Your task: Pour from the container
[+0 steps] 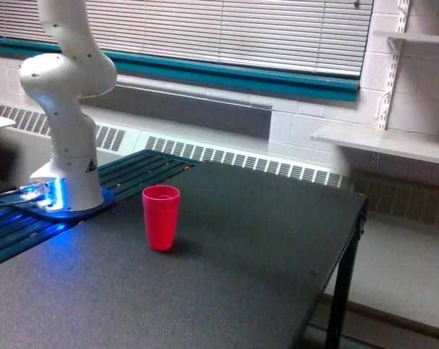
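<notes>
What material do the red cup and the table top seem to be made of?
The red cup looks like opaque plastic with a smooth, slightly glossy wall and a thin rim. The table top seems a dark, matte laminate or similar with a fine speckled grain; the material is uncertain.

A lab: robot arm (67,109) bolted by a black table (227,247), cinderblock wall (299,127), bare shelves (387,142).

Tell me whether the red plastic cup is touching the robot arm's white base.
Apart. The exterior view shows the upright red plastic cup standing on the dark table, with a plain strip of bare tabletop between it and the robot arm's white base.
</notes>
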You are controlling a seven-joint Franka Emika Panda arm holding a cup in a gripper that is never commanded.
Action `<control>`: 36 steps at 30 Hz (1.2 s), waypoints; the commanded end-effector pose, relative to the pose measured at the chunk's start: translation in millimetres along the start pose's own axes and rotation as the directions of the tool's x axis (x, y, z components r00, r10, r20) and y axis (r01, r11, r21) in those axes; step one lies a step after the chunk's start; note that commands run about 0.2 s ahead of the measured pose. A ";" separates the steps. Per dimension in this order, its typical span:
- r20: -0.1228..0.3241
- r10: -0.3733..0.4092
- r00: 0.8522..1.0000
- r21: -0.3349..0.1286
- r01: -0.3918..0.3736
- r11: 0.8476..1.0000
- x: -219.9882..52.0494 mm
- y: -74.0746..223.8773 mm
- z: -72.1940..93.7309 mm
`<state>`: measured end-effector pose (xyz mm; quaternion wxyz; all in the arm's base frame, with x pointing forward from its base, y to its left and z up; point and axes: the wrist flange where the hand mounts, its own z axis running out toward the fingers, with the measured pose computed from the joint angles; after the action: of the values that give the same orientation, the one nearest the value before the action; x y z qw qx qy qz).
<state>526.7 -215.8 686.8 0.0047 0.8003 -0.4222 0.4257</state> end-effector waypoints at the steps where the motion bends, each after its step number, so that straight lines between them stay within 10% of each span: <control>1: 0.102 0.138 0.985 -0.004 -0.138 0.990 -32.9 -8.0 -14.7; 16: 0.265 0.118 0.957 -0.200 -0.065 0.978 -85.2 72.1 -30.9; 25: 0.255 0.077 0.964 -0.243 -0.013 0.970 -102.7 120.7 -51.2; 36: 0.310 -0.019 0.951 -0.370 0.139 0.919 -151.1 171.8 2.3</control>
<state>367.7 -224.4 567.7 0.0877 0.8387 -0.4791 0.2437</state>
